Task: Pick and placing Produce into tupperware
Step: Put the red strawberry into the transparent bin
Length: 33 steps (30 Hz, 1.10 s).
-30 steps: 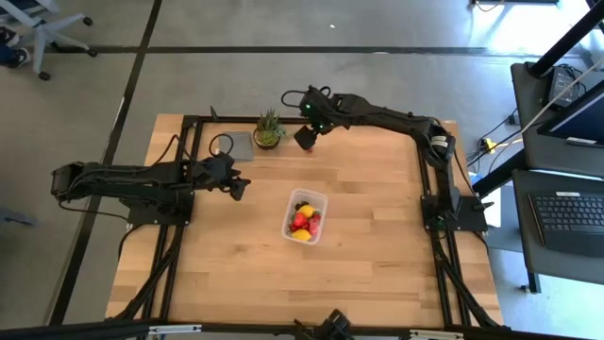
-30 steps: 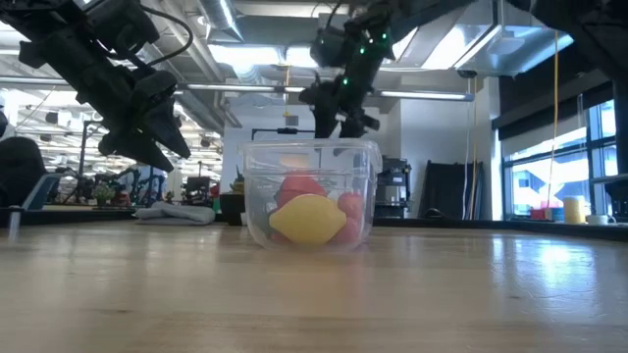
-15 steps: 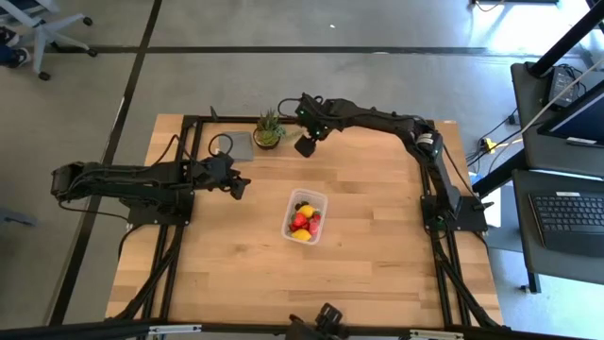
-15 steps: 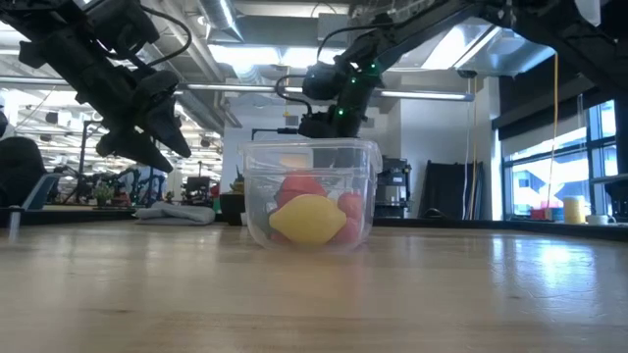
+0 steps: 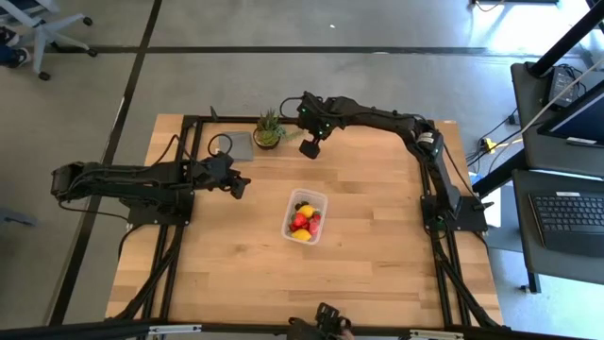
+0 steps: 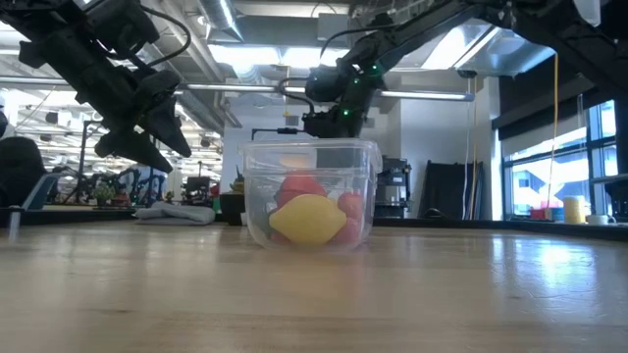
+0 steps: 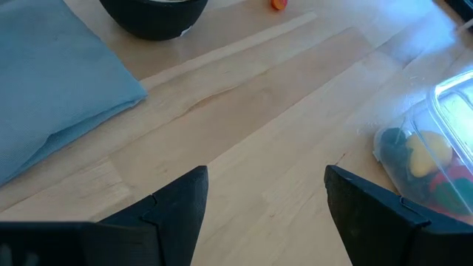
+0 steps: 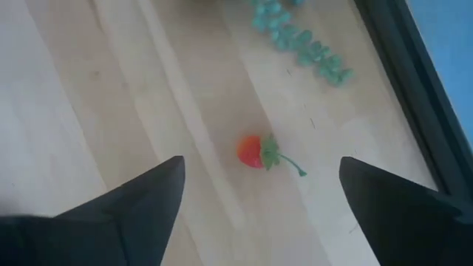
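Note:
The clear tupperware [image 5: 304,216] stands mid-table with yellow and red produce [image 6: 306,218] inside. One small red strawberry [image 8: 256,151] with a green stem lies alone on the wood at the far side, beside the green potted plant [image 5: 269,128]. My right gripper [image 8: 257,193] hovers open above that strawberry, one finger on either side of it, without touching it. My left gripper [image 5: 237,185] hangs open over the table to the left of the tupperware [image 7: 436,144], with nothing between its fingers.
A flat grey square piece [image 5: 234,145] lies by the plant's dark pot [image 7: 154,15] at the far left. A black frame rail [image 8: 403,81] runs along the far edge close to the strawberry. Bare wood lies between the tupperware and the near edge.
My right gripper has sunk toward the table beside the potted plant and rolled about its own axis. The tupperware and its contents have kept still.

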{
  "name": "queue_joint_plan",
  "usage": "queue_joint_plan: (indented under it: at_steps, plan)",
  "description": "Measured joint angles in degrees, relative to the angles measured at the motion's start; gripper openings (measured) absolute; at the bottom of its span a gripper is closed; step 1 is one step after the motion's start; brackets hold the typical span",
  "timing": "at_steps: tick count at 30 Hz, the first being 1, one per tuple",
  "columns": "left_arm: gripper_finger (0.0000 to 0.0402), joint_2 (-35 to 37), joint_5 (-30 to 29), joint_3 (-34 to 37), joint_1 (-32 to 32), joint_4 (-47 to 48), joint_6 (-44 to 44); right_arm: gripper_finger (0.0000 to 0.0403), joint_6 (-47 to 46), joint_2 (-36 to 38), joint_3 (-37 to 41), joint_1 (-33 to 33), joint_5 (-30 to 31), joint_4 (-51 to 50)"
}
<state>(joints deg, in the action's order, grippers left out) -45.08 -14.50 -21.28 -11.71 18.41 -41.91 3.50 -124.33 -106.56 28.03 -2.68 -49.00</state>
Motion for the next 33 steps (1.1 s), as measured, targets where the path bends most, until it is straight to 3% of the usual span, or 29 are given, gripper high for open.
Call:
queue_joint_plan:
  at_steps: [17, 33]
  plan:
    - [0.0261, 0.0, -0.15, 0.0, 0.0, 0.0, 4.93, 0.0355, 38.57, 0.13, 0.0, 0.22, -1.45, -7.02]
    - [0.0261, -0.02, -4.55, 0.0, -0.02, 0.04, 8.0, 0.0355, 41.84, -3.02, -0.02, 0.68, -1.48, -4.58]
